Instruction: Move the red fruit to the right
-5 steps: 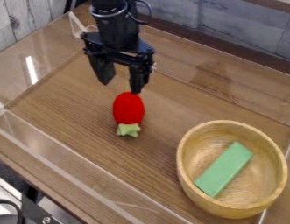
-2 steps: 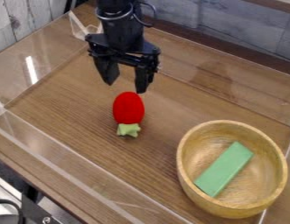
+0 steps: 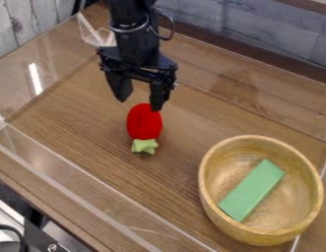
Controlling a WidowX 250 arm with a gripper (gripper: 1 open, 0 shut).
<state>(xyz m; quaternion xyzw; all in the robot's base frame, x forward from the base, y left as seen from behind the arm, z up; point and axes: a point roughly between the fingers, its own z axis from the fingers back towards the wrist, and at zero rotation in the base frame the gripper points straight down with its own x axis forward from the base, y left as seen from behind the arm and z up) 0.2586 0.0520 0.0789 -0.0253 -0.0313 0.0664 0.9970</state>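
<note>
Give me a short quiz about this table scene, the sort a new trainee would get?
1. True or false: the gripper is closed around the red fruit.
2. What lies inside the wooden bowl?
A. a flat green block
B. a spoon
C. nothing
3. Fill in: the fruit's leafy cap points toward the ___ edge of the picture.

Key
1. False. The fingers are open and sit just above the fruit, which rests on the table.
2. A. The green block lies in the bowl.
3. Bottom.
</note>
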